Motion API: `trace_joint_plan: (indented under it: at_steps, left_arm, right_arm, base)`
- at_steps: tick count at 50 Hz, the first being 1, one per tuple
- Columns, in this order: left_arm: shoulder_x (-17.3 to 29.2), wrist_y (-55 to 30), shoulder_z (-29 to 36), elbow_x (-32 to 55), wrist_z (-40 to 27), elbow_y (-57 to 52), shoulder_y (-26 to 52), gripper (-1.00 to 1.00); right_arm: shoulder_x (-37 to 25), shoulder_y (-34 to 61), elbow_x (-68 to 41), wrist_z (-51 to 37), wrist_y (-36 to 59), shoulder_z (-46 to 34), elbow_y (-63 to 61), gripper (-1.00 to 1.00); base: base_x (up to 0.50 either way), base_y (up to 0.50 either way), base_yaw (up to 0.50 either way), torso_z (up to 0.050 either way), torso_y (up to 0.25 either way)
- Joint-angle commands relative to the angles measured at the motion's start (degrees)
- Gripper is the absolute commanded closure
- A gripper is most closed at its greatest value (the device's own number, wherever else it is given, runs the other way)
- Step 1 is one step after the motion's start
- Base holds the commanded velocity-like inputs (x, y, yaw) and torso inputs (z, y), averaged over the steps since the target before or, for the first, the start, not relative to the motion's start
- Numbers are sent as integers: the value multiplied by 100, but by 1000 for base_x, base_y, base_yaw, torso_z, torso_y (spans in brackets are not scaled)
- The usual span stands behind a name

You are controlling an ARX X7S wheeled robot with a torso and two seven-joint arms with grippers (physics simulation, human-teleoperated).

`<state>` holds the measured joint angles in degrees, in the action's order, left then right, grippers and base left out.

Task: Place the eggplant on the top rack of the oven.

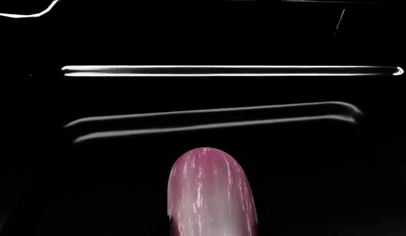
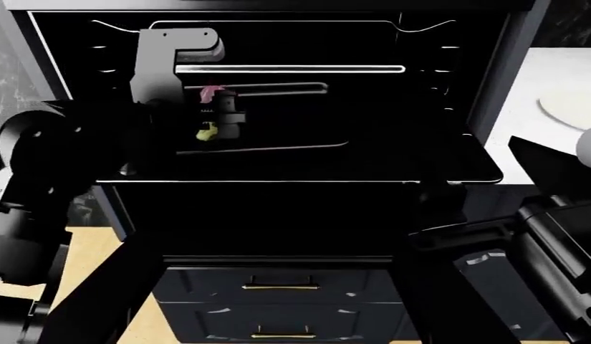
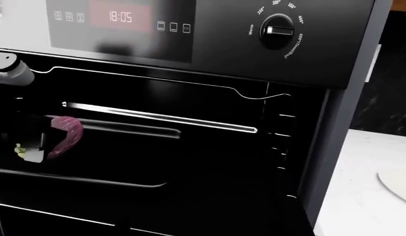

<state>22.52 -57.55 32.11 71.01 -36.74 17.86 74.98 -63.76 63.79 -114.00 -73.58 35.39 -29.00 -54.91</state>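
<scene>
The black oven (image 2: 305, 43) stands open with its door (image 2: 438, 168) dropped down. The top rack (image 2: 290, 69) is a bright wire across the cavity, also in the left wrist view (image 1: 229, 70) and the right wrist view (image 3: 160, 116). My left gripper (image 2: 218, 115) reaches into the cavity's left side, shut on the eggplant (image 2: 213, 93). Its pink tip points inward and its yellow-green cap faces outward. The eggplant (image 1: 211, 194) sits just below the top rack's level and short of the wires (image 3: 66, 135). My right arm (image 2: 524, 251) hangs low right, its jaws lost in black.
A dimmer wire shelf (image 1: 209, 118) lies just under the top rack, and a lower one (image 2: 266, 149) near the cavity floor. The control panel carries a knob (image 3: 276, 31). A pale counter (image 2: 563, 86) lies to the right, and drawers (image 2: 276, 287) sit below the door.
</scene>
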Motion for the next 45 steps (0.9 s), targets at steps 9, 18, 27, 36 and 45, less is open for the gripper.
trace_joint_plan:
  at_steps: [9,18,27,36,45]
  left_arm:
    - [-409,706,375,-774,635,1387,340,100]
    - [-630,1004,590,-1109,1036,2111,550,100]
    - [-968,1424,791,-1472,1503,3190,836,100]
    - [-1151,1635,922,-1667,1720,3721,941,100]
    - [-1189,1578,934,-1671,1724,3845,1022,-100]
  right_arm:
    - [-83,-110,25,2,-56,63,9,-100]
    - [-53,-109,26,1,-32,52,37,-100]
    - [-8,-80,18,-6,11,26,82,-100]
    - [31,-1,-40,-71,43,7,87,-100]
    - [38,7,-51,-66,57,9,89,-100]
  base:
    - [0,0,0,0,0]
    - [0,0,0,0,1]
    - [0,0,0,0,0]
    - [0,0,0,0,0]
    - [0,0,0,0,0]
